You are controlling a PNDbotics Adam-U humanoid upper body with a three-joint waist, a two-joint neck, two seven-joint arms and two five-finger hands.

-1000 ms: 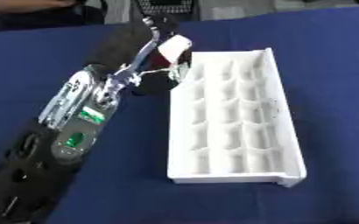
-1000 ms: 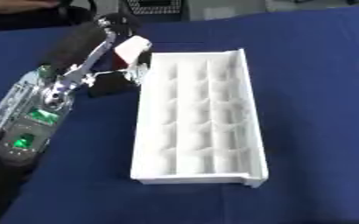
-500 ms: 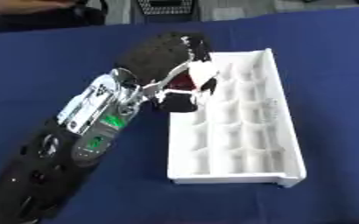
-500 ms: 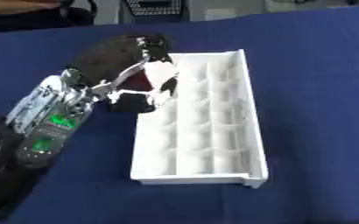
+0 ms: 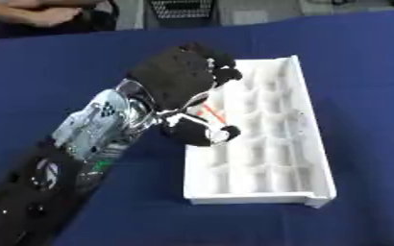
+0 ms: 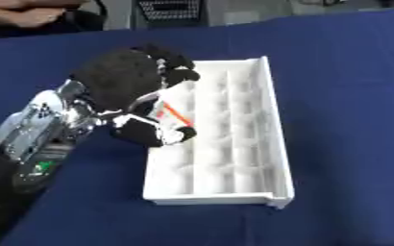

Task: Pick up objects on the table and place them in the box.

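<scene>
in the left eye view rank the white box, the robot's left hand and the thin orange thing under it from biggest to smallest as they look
1. White box: it takes up the most of the picture.
2. Left hand: clearly smaller than the box, though it hangs above it, nearer the camera, which makes it look bigger.
3. Orange thing: only a thin short sliver shows under the hand.

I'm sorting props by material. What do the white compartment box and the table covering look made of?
The white compartment box looks like moulded plastic, going by its smooth, slightly glossy surface and thin, even divider walls. The dark blue table covering looks like matte cloth, flat and without shine, though the weave cannot be made out.
</scene>
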